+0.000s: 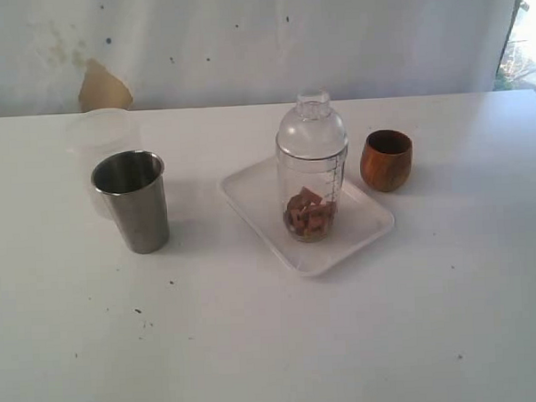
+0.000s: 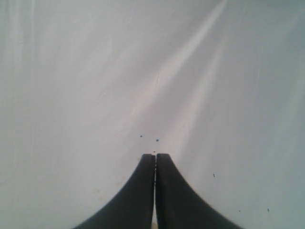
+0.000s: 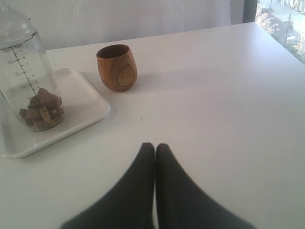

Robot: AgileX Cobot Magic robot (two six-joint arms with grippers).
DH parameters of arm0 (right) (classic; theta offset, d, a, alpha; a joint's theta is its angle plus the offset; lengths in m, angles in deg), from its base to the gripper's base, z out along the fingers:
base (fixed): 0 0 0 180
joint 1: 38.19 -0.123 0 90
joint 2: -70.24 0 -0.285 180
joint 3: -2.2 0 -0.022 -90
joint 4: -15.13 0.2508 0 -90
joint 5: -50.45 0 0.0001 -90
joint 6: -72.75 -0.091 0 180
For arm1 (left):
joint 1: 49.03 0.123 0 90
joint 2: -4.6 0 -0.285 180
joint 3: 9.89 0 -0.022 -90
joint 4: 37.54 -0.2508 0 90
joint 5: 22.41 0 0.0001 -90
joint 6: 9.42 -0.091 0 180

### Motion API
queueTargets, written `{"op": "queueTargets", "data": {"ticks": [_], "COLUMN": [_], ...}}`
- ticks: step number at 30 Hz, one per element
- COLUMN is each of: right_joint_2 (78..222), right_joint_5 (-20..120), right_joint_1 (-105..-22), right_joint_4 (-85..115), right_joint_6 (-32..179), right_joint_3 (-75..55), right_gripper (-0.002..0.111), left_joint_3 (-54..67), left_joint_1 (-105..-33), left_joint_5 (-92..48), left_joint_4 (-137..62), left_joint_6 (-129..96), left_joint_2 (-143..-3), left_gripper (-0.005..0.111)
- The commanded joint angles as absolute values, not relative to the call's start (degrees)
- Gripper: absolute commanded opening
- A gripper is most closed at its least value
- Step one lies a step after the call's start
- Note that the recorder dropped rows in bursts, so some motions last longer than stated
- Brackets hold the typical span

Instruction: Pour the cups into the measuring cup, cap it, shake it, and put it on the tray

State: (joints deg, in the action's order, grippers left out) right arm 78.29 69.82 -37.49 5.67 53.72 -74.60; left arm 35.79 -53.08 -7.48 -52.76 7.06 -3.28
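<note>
Grippers first: left gripper (image 2: 155,156) has its jaws pressed together with nothing between them, only the pale backdrop wall in its view. Right gripper (image 3: 155,147) is the same: closed, empty, parked over the table well short of the tray (image 3: 86,102). Neither arm shows in the exterior view.

Outward from the right one:
- Wooden cup (image 3: 117,67) is upright just beside the tray, not touching it. It looks empty, but the bottom is in shadow.
- Measuring cup (image 1: 312,177) stands upright on the tray, inside the rim. Domed clear cap (image 1: 312,128) is on, with brown chunks (image 1: 308,213) heaped at the bottom.
- Steel tumbler (image 1: 133,200) is upright on the left, well apart from the tray, with a frosted tub (image 1: 100,133) just behind it.

My read: pour, cap and placement look done. The shake can't be judged from this. Step in hand is just parking clear.

To do it well:
- Back both arms away from the tray side.
- Don't swing the right arm past the wooden cup or the measuring cup. The measuring cup is tall and narrow, so a nudge would likely tip it.
- No re-grip unless the cap seat is off. I can't tell the seal from here.
</note>
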Motion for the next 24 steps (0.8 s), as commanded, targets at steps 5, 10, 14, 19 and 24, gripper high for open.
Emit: {"op": "queueTargets", "data": {"ticks": [5, 10, 14, 19, 24], "right_joint_2": [78.02, 78.02, 78.02, 78.02, 78.02], "right_joint_5": [69.66, 69.66, 69.66, 69.66, 69.66], "right_joint_1": [-37.14, -37.14, -37.14, -37.14, -37.14], "right_joint_4": [5.06, 5.06, 5.06, 5.06, 5.06], "right_joint_6": [53.54, 53.54, 53.54, 53.54, 53.54], "right_joint_3": [-75.01, -75.01, -75.01, -75.01, -75.01], "right_gripper": [0.0, 0.0, 0.0, 0.0, 0.0], "left_joint_3": [39.65, 47.24, 53.53, 61.06, 66.64], "left_joint_1": [-52.89, -52.89, -52.89, -52.89, -52.89], "left_joint_5": [-13.45, -25.08, -28.87, -28.87, -28.75], "left_joint_4": [-52.92, -50.07, -49.52, -49.52, -49.52], "left_joint_6": [6.98, 6.98, 6.98, 6.98, 6.98], "left_joint_2": [-3.19, -3.19, -3.19, -3.19, -3.19], "left_gripper": [0.001, 0.001, 0.001, 0.001, 0.001]}}
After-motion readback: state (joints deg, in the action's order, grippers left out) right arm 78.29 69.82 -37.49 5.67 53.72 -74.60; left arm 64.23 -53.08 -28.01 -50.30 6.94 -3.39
